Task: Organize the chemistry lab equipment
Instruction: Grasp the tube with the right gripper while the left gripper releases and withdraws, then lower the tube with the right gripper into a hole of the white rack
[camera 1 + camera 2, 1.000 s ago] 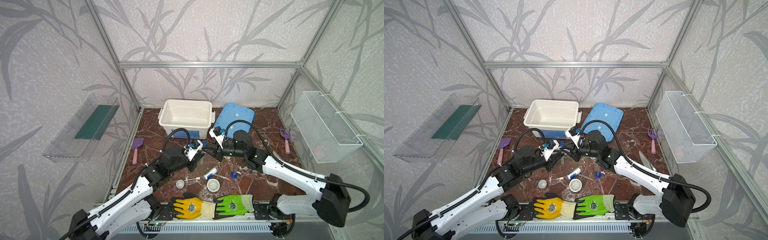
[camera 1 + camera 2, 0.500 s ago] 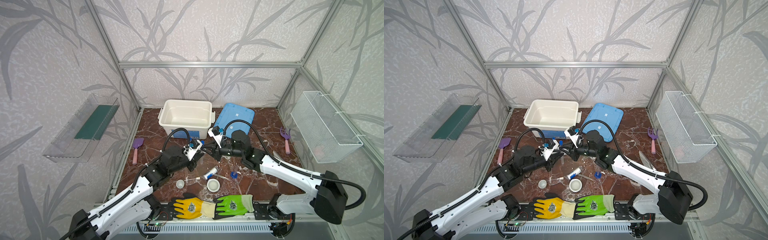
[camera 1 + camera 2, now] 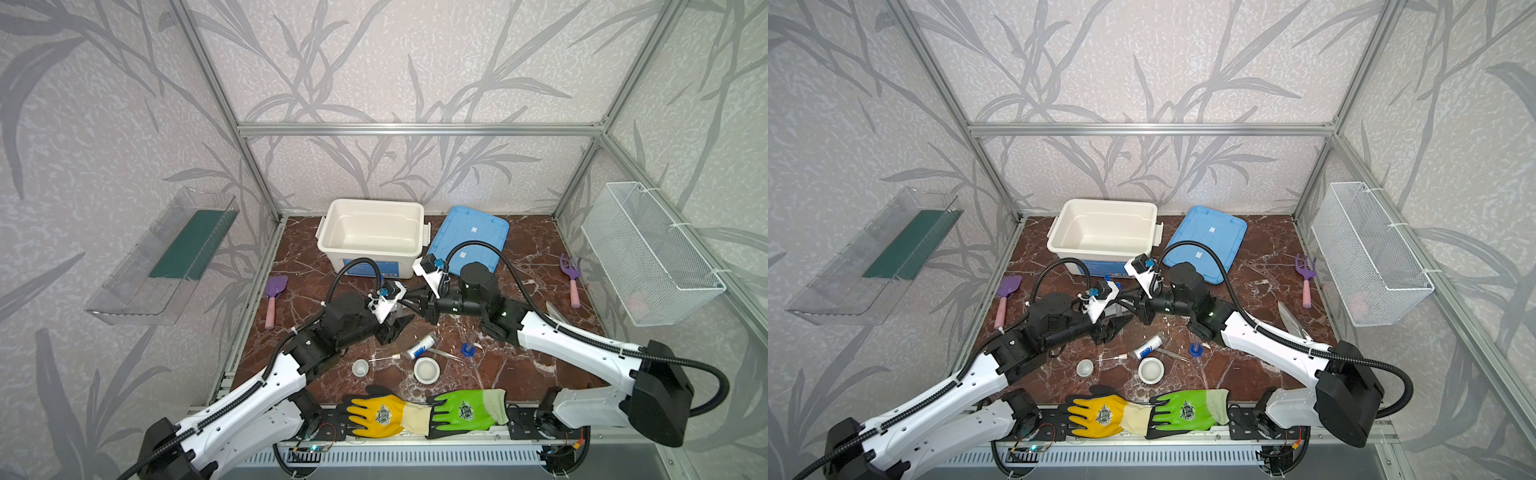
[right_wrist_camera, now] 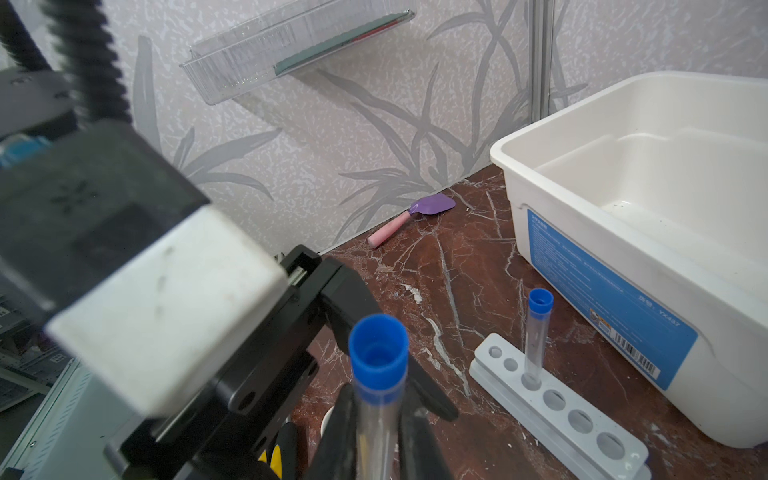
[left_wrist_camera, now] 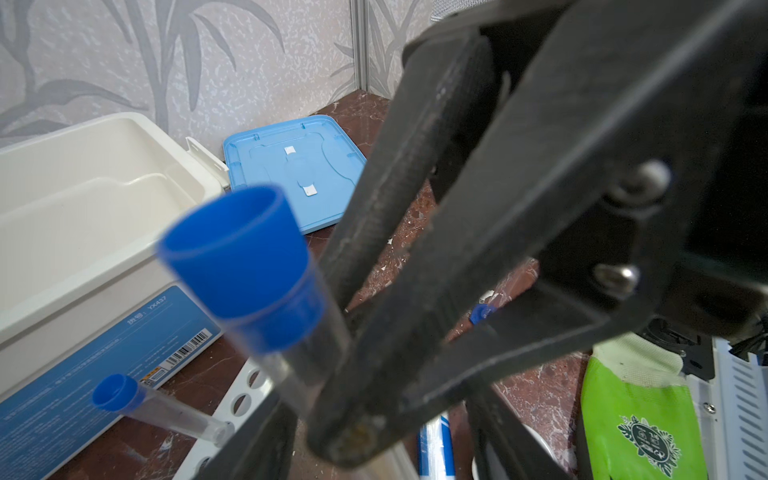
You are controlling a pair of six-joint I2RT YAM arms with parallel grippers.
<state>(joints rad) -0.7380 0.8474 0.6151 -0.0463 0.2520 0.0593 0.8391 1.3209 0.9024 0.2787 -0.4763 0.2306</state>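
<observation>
My right gripper (image 4: 378, 436) is shut on a clear blue-capped test tube (image 4: 377, 353), held upright above the marble floor. My left gripper (image 5: 382, 457) is open, its fingers (image 5: 249, 449) standing wide on either side of that tube (image 5: 245, 257) without touching it. In both top views the two grippers (image 3: 397, 326) (image 3: 411, 297) meet in front of the white bin. The white rack (image 4: 557, 399) lies beside the bin with one blue-capped tube (image 4: 536, 332) standing in it. Nearer the front lie a blue-labelled vial (image 3: 420, 346), tweezers (image 3: 444, 353), a blue-based vessel (image 3: 468, 348), a white-capped tube (image 3: 384, 357) and two white dishes (image 3: 360, 367) (image 3: 427, 369).
The open white bin (image 3: 332, 232) and its blue lid (image 3: 478, 232) sit at the back. A purple trowel (image 3: 274, 295) lies at the left, a purple rake (image 3: 571, 278) at the right. Yellow (image 3: 378, 415) and green (image 3: 465, 411) gloves lie on the front edge.
My left gripper's jaws have spread and let go of the blue-capped tube. The right gripper stays shut on it and has edged slightly left.
</observation>
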